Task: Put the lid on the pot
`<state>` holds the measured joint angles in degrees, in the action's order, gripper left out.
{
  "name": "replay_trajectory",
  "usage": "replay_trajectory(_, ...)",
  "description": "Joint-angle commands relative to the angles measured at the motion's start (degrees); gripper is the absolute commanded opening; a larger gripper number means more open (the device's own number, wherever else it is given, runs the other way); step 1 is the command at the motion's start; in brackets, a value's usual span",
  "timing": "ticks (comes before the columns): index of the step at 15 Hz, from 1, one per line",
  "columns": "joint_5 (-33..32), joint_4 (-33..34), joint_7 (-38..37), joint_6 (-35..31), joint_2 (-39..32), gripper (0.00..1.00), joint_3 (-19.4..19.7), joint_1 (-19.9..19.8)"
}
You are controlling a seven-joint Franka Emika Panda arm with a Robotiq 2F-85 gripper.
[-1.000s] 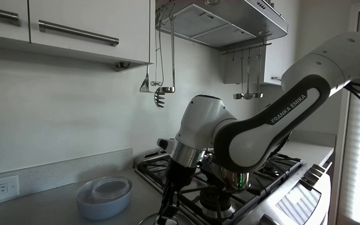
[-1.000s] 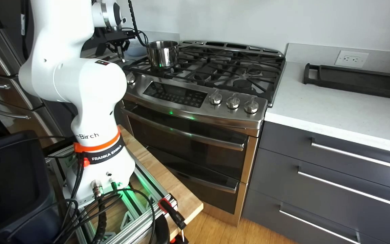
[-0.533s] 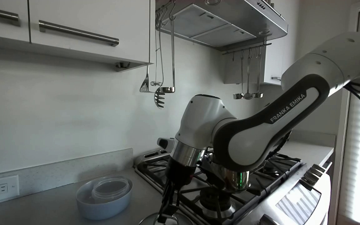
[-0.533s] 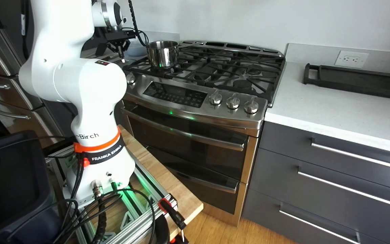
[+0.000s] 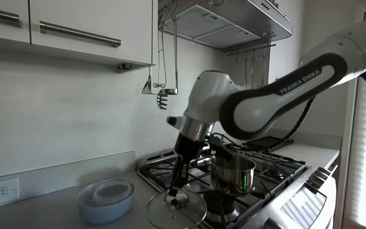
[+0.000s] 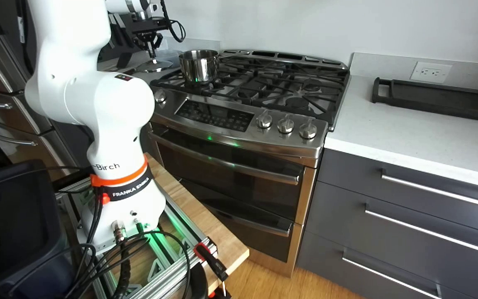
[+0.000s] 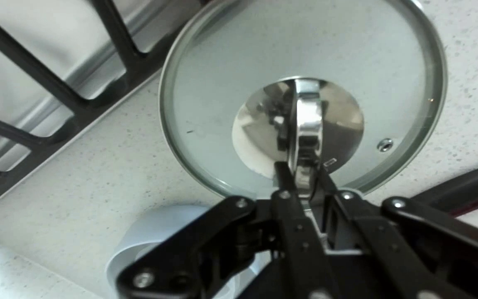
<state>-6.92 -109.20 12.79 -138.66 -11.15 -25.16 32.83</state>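
Wrist view: I have the end effector [image 7: 304,176] closed on the arched steel handle [image 7: 308,116] of the glass lid [image 7: 230,112]; its black fingers [image 7: 282,178] stand either side of the strap, near its lower end in frame
Lid: held above the speckled counter [image 7: 110,162], beside the stove [image 6: 239,143]; in an exterior view its rim overlaps the cooktop edge; I cannot tell whether it reaches over it
Pot [image 5: 232,178]: shiny steel, upright on the black grates [image 6: 264,83], at the stove end nearer the lid; open-topped; apart from the lid in both exterior views
Bowl [image 5: 105,210]: pale blue-white, on the counter near the lid; a clear round container [image 5: 112,192] sits inside; in the wrist view my end effector hides part of both
Tray [image 6: 438,97]: black, on the counter at the stove's other end
Ladle [image 5: 170,91]: hanging by the range hood [image 5: 224,27]
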Motion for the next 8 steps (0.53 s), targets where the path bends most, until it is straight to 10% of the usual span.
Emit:
replay_trajectory(1, 2.4, 0.3, 0.9, 5.9, 6.8, 0.04, -1.0, -2.2)
replay_trajectory(8, 2.7, -3.8, -3.8, 10.1, 17.8, 0.04, 1.0, -6.2)
